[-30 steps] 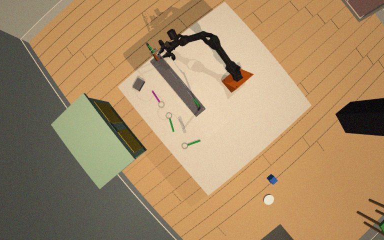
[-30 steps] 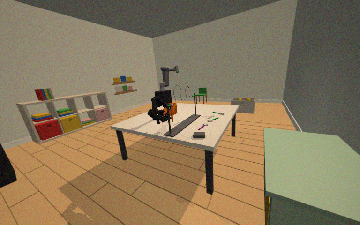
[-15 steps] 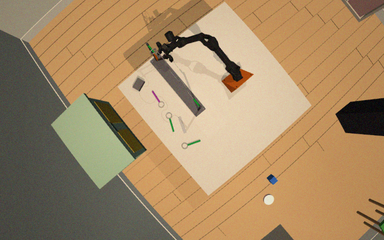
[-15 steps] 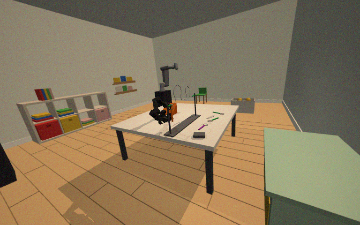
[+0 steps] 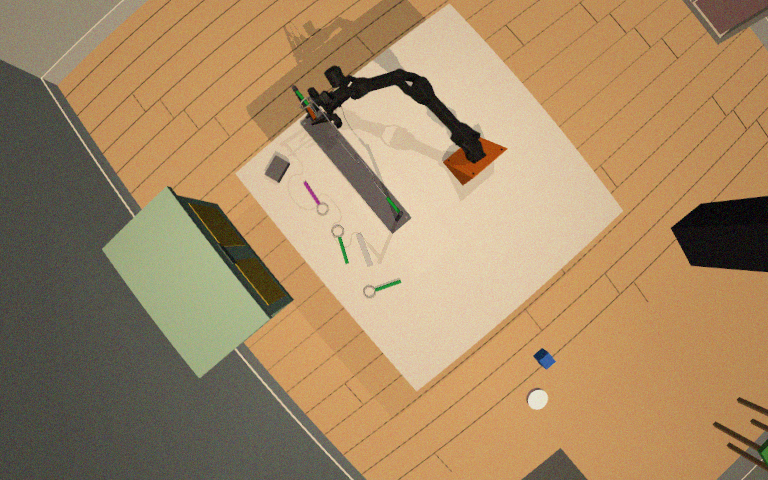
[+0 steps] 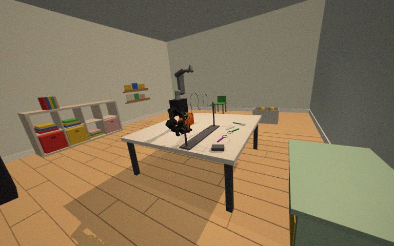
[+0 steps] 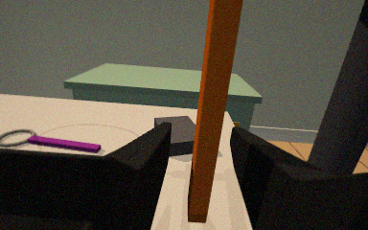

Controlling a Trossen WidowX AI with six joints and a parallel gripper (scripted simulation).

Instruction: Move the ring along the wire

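The orange handle (image 5: pixel 311 113) (image 7: pixel 213 96) hangs down at the near post (image 6: pixel 185 135) (image 7: pixel 352 96). Its ring is on the near green part (image 5: pixel 298 93), is too small to make out clearly in the top and exterior views, and is out of the wrist view. My gripper (image 5: pixel 315 117) (image 7: pixel 200 132) is partly open. The handle's lower part stands between the fingers, with a gap on each side in the wrist view. The post is beyond my right finger. The other green part (image 5: pixel 393 205) (image 6: pixel 212 104) is at the far post (image 6: pixel 213 116). The thin grey wire runs between them in loops.
A dark base board (image 5: pixel 355 172) carries both posts. On the table (image 5: pixel 495 237) lie a dark block (image 5: pixel 277 167) (image 6: pixel 217 147) (image 7: pixel 174 139), a purple-handled ring (image 5: pixel 312 193) (image 7: pixel 64 144), two green-handled rings and a pale grey bar (image 5: pixel 364 249).
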